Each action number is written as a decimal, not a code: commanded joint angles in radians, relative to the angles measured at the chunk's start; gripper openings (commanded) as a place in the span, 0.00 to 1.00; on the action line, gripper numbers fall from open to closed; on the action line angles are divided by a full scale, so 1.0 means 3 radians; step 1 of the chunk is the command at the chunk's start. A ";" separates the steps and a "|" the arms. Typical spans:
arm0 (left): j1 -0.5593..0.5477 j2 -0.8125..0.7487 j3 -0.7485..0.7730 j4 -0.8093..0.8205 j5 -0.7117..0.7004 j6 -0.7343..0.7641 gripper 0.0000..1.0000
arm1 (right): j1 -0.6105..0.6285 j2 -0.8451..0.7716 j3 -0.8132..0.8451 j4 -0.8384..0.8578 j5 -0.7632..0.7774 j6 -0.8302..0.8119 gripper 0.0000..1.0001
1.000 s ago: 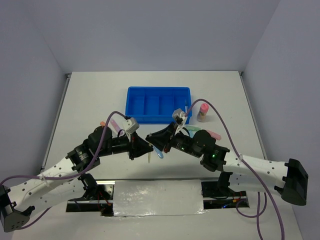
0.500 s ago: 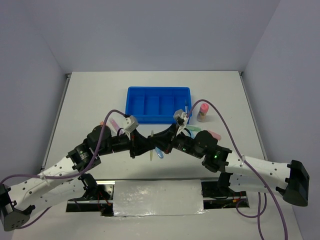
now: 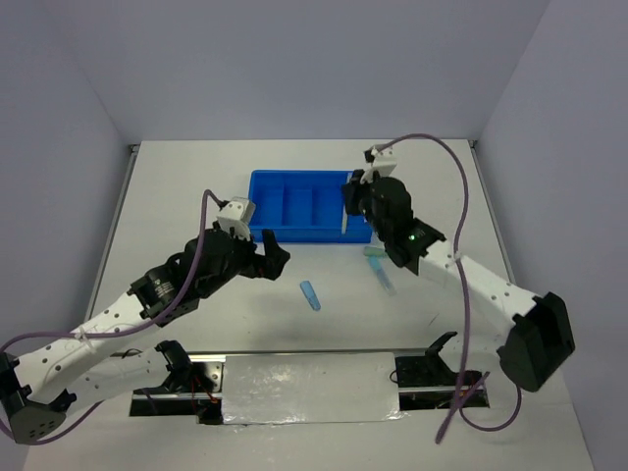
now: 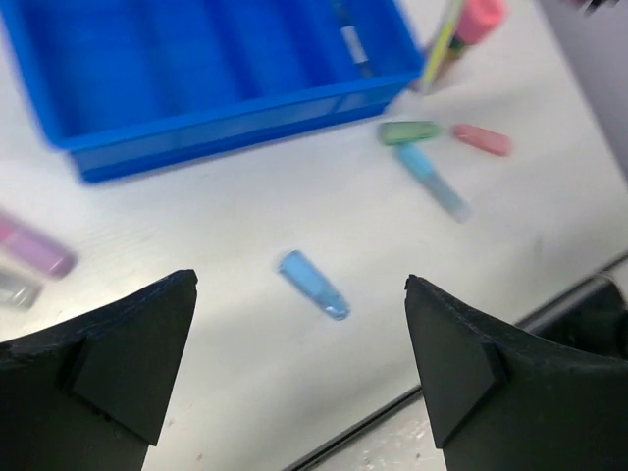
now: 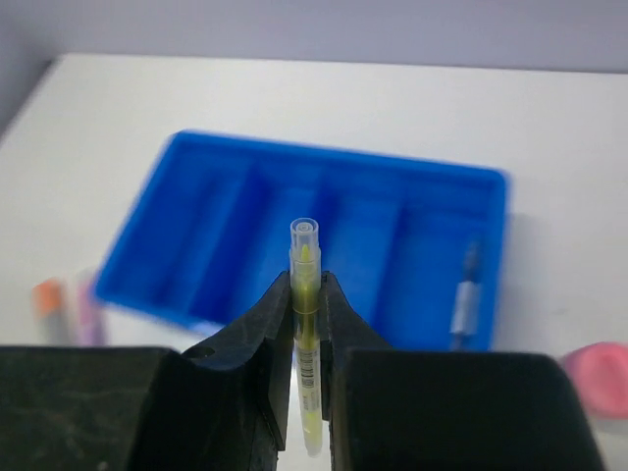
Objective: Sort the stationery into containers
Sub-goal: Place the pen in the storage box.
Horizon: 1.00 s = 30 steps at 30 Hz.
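Your right gripper (image 5: pixel 305 294) is clenched on the yellow pen (image 5: pixel 305 257). It's pinched about mid-length between the two fingers (image 5: pixel 265 339). The clear end pokes out past the fingertips and the rest runs back down between them.

Straight beyond those fingertips is the blue tray (image 5: pixel 324 157), and from overhead the pen hangs over the tray's right end. A thin pale pen (image 5: pixel 464 306) already lies in the end compartment, off to the right of the fingers. Further right, a bit of the glue stick's (image 5: pixel 599 378) pink cap peeks in at the frame edge.

Your left gripper (image 3: pixel 274 255) is fully released, jaws spread wide and gripping nothing. In its wrist view the black fingers (image 4: pixel 123 358) sit at either side. The blue marker (image 4: pixel 312 285) lies flat on the table (image 4: pixel 196 226) in the gap between them, about midway. From overhead it's clearly apart from the fingertips, not touched.

Ahead of the fingers you hit the tray's near wall. Out past the right finger are the green marker (image 4: pixel 410 131) and the pink marker (image 4: pixel 481 139), end to end with a small gap. The light blue pen (image 4: pixel 432 182) is just beside the green one, angled back toward that finger. Off the left finger's side there's a purple marker (image 4: pixel 34 247), pretty blurred at the frame edge.
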<state>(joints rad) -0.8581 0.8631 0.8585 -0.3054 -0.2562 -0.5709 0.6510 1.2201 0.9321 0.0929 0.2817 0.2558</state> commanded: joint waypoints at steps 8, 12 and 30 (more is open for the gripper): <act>0.0007 -0.0279 0.0318 -0.1093 -0.0608 -0.0153 0.99 | -0.0631 0.1408 0.1172 -0.0243 0.0334 -0.0556 0.01; 0.0007 -0.0478 0.0482 -0.1415 -0.0777 -0.0122 0.99 | -0.0738 0.1705 0.1310 -0.0192 0.0293 -0.0592 0.05; 0.0007 -0.0826 0.0257 -0.1585 -0.1303 -0.0142 0.99 | -0.0759 0.1109 0.1604 -0.1460 -0.0253 -0.0255 0.73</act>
<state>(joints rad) -0.8577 0.6159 0.9413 -0.7895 -0.5957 -0.6060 0.4271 1.7004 1.4067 -0.2569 0.2531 0.1452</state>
